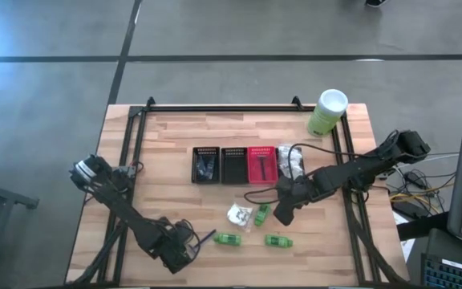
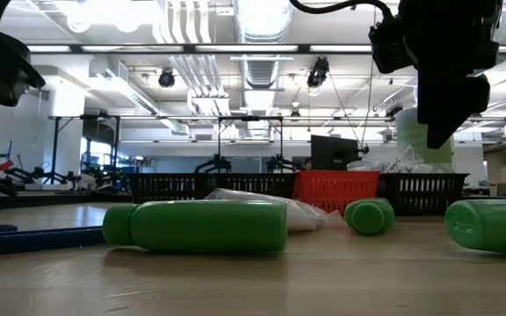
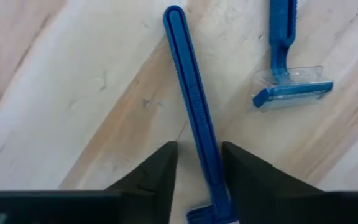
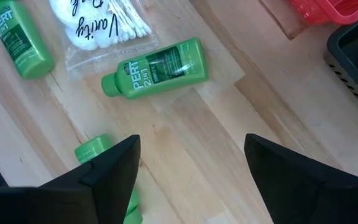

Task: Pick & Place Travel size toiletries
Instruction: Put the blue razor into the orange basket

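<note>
Two blue razors lie flat on the wooden table (image 1: 167,136). My left gripper (image 3: 199,155) points down over one razor (image 3: 194,106), a finger on each side of its handle close to the head end, a gap still showing on one side. The second razor (image 3: 288,62) lies beside it. In the high view this gripper (image 1: 189,245) is near the table's front left. Three green bottles (image 1: 229,239) (image 1: 278,241) (image 1: 262,215) and a white packet (image 1: 239,213) lie near the front middle. My right gripper (image 1: 283,210) (image 4: 191,168) hangs open above the table beside them, holding nothing. My left gripper comes from above with its fingers across the razor's handle (image 3: 211,162) near the head end. One finger (image 3: 244,174) lies right at the handle's edge and the other (image 3: 160,174) stands off it. Whether either touches the handle I cannot tell. The razor lies flat on the table.
A row of small baskets stands across the table's middle: two black (image 1: 206,164) (image 1: 235,164), one red (image 1: 262,164), and one with white packets (image 1: 289,160). A pale-green canister (image 1: 327,112) stands at the far right corner. Bare wood lies left of the baskets.
</note>
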